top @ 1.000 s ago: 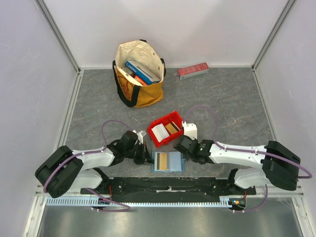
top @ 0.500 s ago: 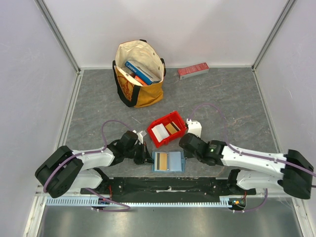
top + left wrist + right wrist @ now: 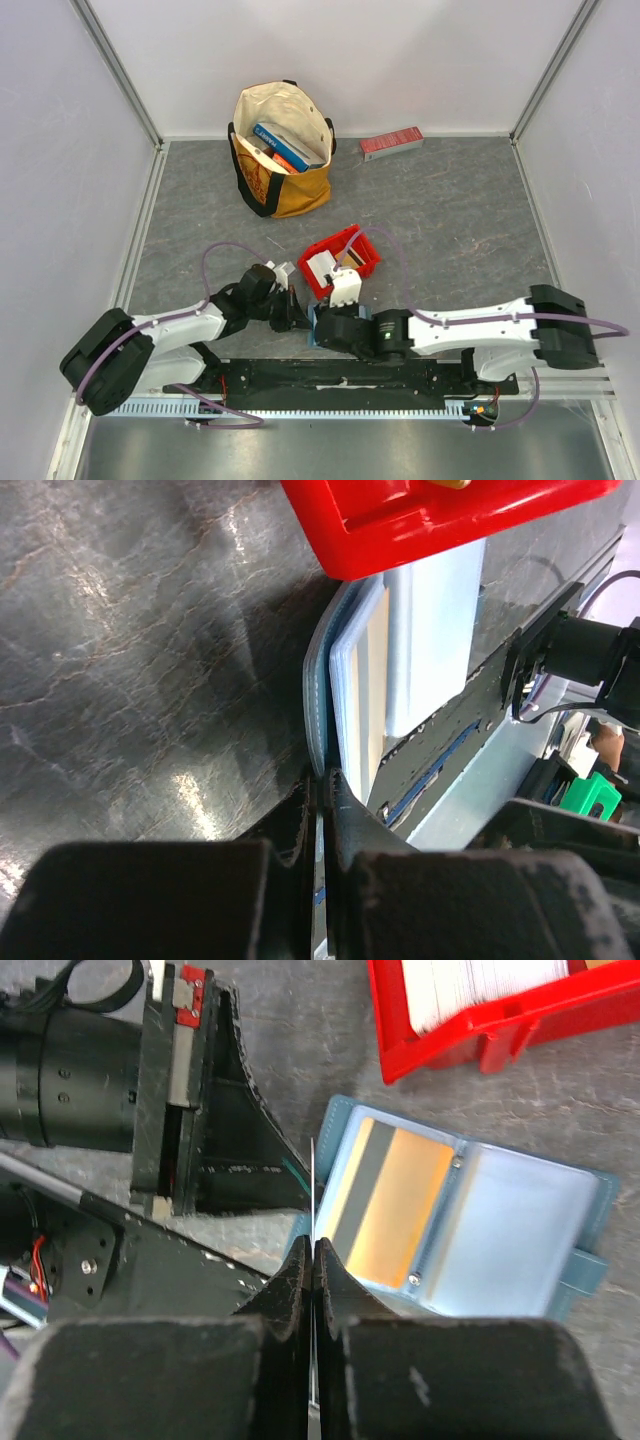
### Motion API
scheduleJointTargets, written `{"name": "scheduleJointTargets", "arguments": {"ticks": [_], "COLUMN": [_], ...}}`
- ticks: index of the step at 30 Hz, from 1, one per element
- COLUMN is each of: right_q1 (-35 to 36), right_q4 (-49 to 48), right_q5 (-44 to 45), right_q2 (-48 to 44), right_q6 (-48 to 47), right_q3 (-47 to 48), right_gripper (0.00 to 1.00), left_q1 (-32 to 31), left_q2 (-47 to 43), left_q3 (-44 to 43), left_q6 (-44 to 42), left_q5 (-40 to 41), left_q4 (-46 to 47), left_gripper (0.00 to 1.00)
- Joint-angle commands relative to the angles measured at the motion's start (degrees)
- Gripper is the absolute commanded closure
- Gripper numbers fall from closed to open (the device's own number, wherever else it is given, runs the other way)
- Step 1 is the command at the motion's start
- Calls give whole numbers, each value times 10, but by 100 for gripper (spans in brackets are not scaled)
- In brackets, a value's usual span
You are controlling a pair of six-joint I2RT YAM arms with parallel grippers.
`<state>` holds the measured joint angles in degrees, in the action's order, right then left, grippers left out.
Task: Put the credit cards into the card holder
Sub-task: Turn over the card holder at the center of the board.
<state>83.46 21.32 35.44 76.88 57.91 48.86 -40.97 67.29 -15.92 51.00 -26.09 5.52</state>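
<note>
The teal card holder [image 3: 500, 1230] lies open below the red bin [image 3: 470, 1030], with an orange, grey-striped credit card [image 3: 395, 1200] in its left slot. My right gripper [image 3: 313, 1245] is shut on a thin white credit card [image 3: 313, 1190], seen edge-on, at the holder's left edge. My left gripper [image 3: 322, 775] is shut on the holder's teal left edge [image 3: 315, 700]. In the top view the right gripper [image 3: 322, 328] covers most of the holder [image 3: 312, 330], and the left gripper [image 3: 298, 318] is beside it. More white cards [image 3: 320, 268] stand in the bin.
A tan tote bag [image 3: 282, 150] with books stands at the back. A long red box [image 3: 391, 143] lies by the back wall. The red bin [image 3: 365, 262] stands just beyond the holder's far side. A black base rail [image 3: 330, 375] runs along the near edge.
My right arm has swung left from beside the bin's right end to over the card holder, carrying the white card. The left gripper has stayed on the holder's edge.
</note>
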Motion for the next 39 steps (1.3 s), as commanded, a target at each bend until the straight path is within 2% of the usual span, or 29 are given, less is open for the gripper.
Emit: {"name": "scheduleJointTargets", "arguments": {"ticks": [1, 8, 12, 21, 26, 39], "right_q1": [21, 21, 21, 21, 21, 21], "right_q4": [-30, -41, -47, -59, -57, 27], "right_q5": [116, 153, 142, 157, 147, 172], "right_q2": [62, 116, 136, 106, 131, 114], "right_q6": [61, 62, 62, 55, 55, 84], "right_q3": [52, 64, 69, 62, 64, 44], "right_gripper": [100, 100, 100, 100, 100, 100], "left_q1": [-1, -1, -1, -2, -1, -1], "left_q2": [-26, -44, -51, -61, -61, -61], "left_q3": [-5, 0, 0, 4, 1, -1], "left_q6": [10, 17, 18, 22, 22, 16], "left_q5": [-5, -8, -11, -9, -10, -4], "left_q4": [-13, -15, -16, -18, -19, -27], "left_gripper": [98, 98, 98, 98, 98, 98]}}
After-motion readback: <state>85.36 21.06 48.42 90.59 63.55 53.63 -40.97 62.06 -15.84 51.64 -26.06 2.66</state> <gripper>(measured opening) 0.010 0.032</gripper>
